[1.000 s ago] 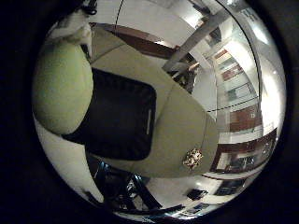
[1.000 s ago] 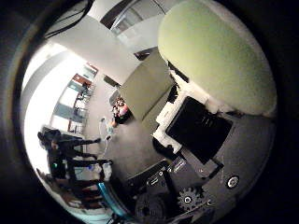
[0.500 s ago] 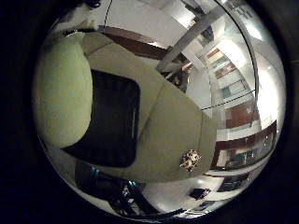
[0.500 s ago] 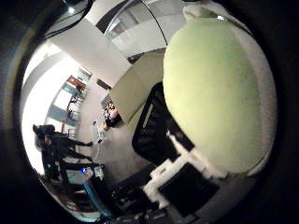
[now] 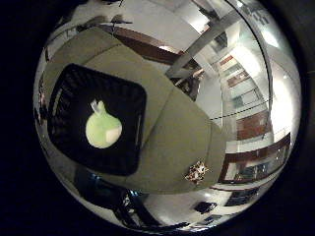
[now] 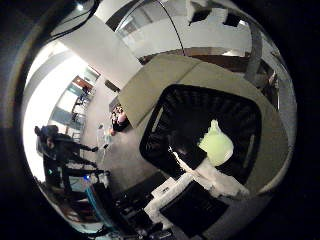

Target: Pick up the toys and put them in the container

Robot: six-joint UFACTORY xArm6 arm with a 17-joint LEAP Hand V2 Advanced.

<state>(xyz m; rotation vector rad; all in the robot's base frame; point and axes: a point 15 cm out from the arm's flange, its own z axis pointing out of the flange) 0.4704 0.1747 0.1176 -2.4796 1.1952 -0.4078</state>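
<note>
A light green, pear-shaped toy (image 5: 102,128) lies inside the black mesh container (image 5: 65,87), which stands on an olive table (image 5: 182,118). The right thumb side palm view shows the same toy (image 6: 216,147) on the container's floor, with its rim (image 6: 168,108) around it. Part of my hand (image 6: 195,195), in white and black parts, reaches in over the container's near rim, above the toy and away from it; its fingers are not closed on anything. A small spotted toy (image 5: 198,172) lies on the table near its corner, away from the container.
The olive table's edge (image 6: 135,95) drops off to a grey floor (image 6: 125,160). A small reddish thing (image 6: 119,120) sits by the table's corner. Dark frames and furniture (image 5: 133,206) stand below the table.
The green toy filled both views close to my palm before; now it is small and lies in the container. My hand has let it go.
</note>
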